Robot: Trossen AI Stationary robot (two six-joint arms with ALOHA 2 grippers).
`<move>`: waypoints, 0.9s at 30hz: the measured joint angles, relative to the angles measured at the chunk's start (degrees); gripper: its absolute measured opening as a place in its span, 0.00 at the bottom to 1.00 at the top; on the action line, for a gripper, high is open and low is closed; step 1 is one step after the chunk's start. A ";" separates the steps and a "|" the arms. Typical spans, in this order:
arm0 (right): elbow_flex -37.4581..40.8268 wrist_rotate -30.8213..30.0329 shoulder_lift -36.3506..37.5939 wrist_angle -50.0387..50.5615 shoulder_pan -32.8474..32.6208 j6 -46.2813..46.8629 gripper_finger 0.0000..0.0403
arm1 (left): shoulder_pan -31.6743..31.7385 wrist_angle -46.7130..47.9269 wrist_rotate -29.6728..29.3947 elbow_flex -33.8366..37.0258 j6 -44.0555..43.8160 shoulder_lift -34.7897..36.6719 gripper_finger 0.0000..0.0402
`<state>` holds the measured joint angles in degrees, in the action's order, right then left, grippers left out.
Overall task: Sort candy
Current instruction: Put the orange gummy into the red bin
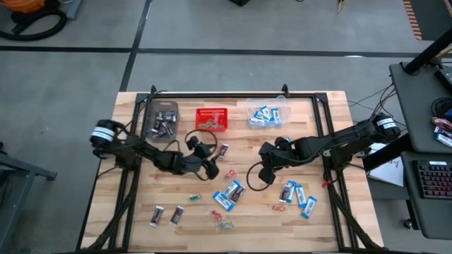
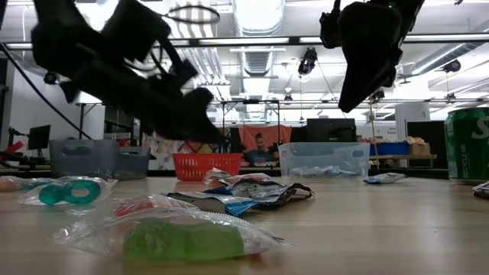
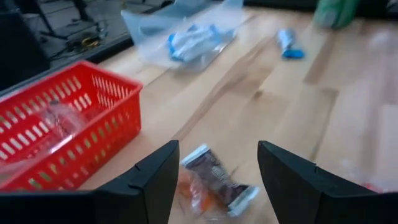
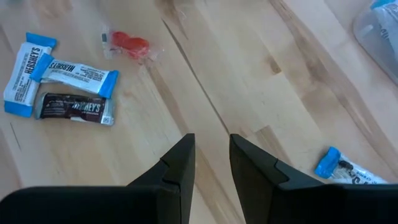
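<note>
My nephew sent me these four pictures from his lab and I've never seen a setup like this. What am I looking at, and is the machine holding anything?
It is a robot with two dark arms at a wooden table, each ending in a two-finger gripper. One picture looks straight down, one sits at table height, and two come from cameras on the wrists.

Wrapped candy is scattered on the table. At the far edge stand a red mesh basket and two bins: a grey one with dark bars, a clear one with blue-and-white packets.

The left gripper is open, just above a dark mini bar beside the basket. The right gripper hangs over bare wood with a narrow gap between its fingers. Neither holds anything.
</note>
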<state>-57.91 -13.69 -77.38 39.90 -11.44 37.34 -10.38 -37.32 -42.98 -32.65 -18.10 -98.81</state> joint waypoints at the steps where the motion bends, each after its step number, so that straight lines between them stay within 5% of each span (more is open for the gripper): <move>1: 0.00 0.00 0.00 0.00 0.00 0.00 0.23 | 0.54 -0.01 -0.02 -0.52 -0.17 -1.36 0.50; 20: 0.11 -1.42 0.00 -0.35 -0.02 -0.13 0.23 | 5.03 -5.63 2.00 -0.72 -6.63 -12.23 0.49; 27: 0.22 -1.42 0.00 -0.38 -0.02 -0.12 0.23 | 4.79 -5.44 2.03 -0.32 -7.07 -13.00 0.30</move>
<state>-57.69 -15.11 -77.38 39.52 -11.46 37.22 -5.59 -42.76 -40.95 -32.97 -25.17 -111.81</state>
